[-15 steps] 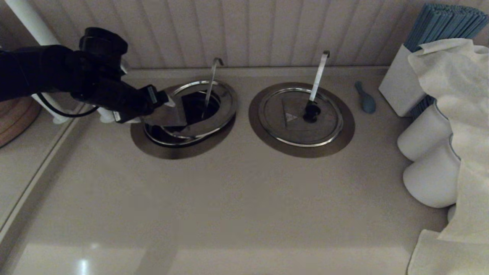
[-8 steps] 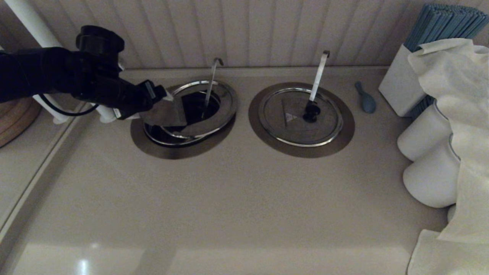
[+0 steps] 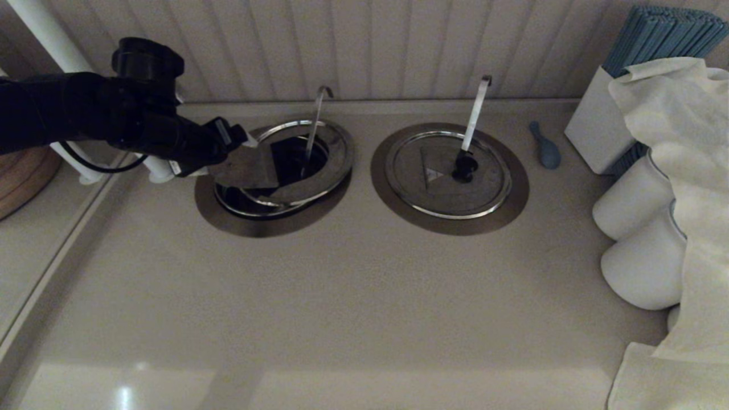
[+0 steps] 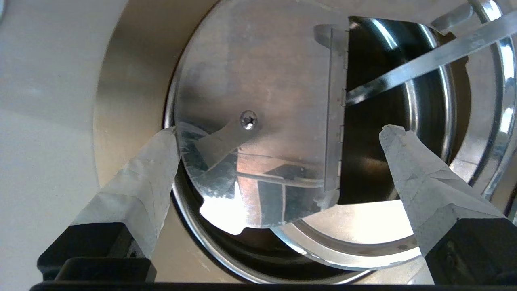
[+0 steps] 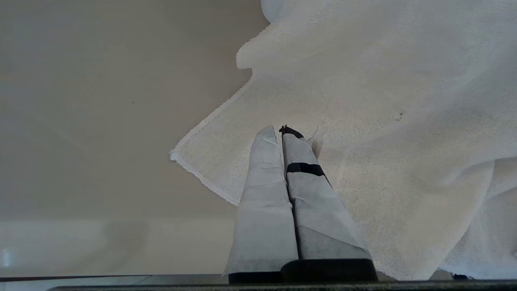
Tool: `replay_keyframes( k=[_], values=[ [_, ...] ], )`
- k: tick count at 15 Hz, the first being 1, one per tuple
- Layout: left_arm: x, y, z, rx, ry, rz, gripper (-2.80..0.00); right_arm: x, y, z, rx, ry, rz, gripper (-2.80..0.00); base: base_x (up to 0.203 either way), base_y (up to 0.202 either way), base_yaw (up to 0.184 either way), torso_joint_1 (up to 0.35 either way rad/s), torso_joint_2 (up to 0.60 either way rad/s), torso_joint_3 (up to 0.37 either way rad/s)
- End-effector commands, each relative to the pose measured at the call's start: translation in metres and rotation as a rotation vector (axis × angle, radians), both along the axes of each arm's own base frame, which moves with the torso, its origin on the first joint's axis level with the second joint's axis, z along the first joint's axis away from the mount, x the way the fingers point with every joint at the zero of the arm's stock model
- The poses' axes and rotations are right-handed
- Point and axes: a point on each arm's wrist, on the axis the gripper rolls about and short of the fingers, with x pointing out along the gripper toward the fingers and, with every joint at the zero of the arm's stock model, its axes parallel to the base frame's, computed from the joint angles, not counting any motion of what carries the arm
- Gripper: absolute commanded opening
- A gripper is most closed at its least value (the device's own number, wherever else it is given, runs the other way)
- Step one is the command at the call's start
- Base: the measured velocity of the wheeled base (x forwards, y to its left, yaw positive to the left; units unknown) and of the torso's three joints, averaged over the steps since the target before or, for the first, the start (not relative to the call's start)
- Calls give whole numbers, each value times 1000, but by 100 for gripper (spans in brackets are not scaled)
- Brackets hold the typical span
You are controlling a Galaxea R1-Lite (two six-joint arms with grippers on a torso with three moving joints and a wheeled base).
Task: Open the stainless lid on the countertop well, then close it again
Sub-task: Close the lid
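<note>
The left-hand countertop well (image 3: 256,225) has a dull-brown collar (image 4: 125,81) and a thin curl-hooked ladle handle (image 3: 316,125) rising from it. Its stainless lid (image 3: 250,168) is folded at the hinge. One flap is tilted up, and the left wrist view shows its shiny underside (image 4: 258,81) with a screw; the black knob is hidden. The dark well is exposed beside the ladle handle (image 4: 424,60). My left gripper (image 3: 242,142) (image 4: 282,132) is open, astride the raised flap, one fingertip (image 4: 167,141) at its rim. My right gripper (image 5: 281,130) is shut over a white cloth.
The twin well's lid (image 3: 421,188) lies closed at centre right with a flat slanted ladle handle (image 3: 475,111). A blue spoon (image 3: 545,148), a white box of blue sticks (image 3: 598,125), a white cloth (image 3: 672,142) and white jars (image 3: 638,267) crowd the right. A wooden board (image 3: 23,176) sits far left.
My left gripper has shifted slightly back toward the left, and the raised flap has tilted a little with it. The right arm is unchanged.
</note>
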Motion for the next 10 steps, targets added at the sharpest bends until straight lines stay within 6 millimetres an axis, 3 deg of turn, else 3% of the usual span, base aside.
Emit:
replay_keyframes(
  k=[1, 10],
  values=[
    [-2, 0, 3, -4, -5, 2, 0, 0, 0, 0, 0, 0, 0, -280, 0, 0, 0, 0, 0, 0],
    [1, 0, 4, -32, -44, 12, 0, 0, 0, 0, 0, 0, 0, -280, 0, 0, 0, 0, 0, 0]
  ],
)
